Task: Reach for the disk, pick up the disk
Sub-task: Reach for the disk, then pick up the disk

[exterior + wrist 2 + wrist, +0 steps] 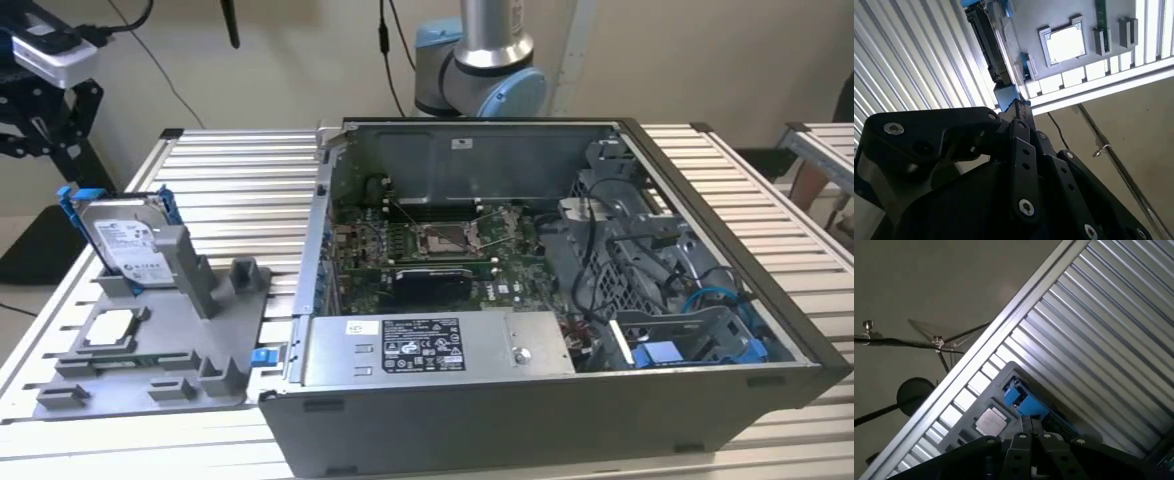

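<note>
One silver disk (127,238), its white label too small to read, framed in bright blue plastic, stands upright in a grey moulded tray (200,345) at nine o'clock of the open computer case (534,430). The black gripper (1027,424), tips pressed together on nothing, hangs apart from it.

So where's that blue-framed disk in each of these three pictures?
Exterior view: the disk stands upright in the grey tray, at the exterior view's left, beside the open computer case.
Second wrist view: the disk is edge-on, standing on the tray near the chip.
First wrist view: its blue frame rises from the tray, close to the chip.
Shared landmark: the small square chip lying on the tray.
</note>
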Controlling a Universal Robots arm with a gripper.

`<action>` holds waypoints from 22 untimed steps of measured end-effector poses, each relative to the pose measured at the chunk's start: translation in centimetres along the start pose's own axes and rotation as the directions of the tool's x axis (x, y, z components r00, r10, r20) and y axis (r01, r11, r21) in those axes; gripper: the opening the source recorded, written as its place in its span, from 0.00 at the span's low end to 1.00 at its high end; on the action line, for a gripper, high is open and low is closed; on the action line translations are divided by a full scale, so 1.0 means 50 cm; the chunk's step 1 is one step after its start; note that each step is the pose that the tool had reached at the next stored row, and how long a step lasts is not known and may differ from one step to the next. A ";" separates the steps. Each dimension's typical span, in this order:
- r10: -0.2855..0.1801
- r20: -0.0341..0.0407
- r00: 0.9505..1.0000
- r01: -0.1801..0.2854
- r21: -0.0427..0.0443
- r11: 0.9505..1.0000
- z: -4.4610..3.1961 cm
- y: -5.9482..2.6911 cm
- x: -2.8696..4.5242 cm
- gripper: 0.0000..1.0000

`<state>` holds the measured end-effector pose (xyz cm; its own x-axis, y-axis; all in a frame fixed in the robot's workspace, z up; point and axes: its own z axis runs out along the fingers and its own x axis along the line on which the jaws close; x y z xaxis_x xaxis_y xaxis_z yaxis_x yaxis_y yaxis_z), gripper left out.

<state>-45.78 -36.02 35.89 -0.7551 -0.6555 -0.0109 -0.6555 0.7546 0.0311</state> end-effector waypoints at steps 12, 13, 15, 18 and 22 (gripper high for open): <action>-0.217 0.004 0.976 0.217 0.008 0.976 0.000 0.000 0.000 0.00; -0.234 0.004 0.972 0.234 0.009 0.972 0.000 0.000 0.000 0.00; -0.269 0.004 0.963 0.269 0.010 0.963 0.000 0.000 0.000 0.00; -0.321 0.005 0.947 0.321 0.012 0.947 0.000 0.000 0.000 0.00; -0.389 0.004 0.921 0.389 0.013 0.921 0.000 0.000 0.000 0.00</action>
<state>-45.78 -36.02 35.88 -0.4408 -0.8972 -0.0265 -0.8976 0.4407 0.0113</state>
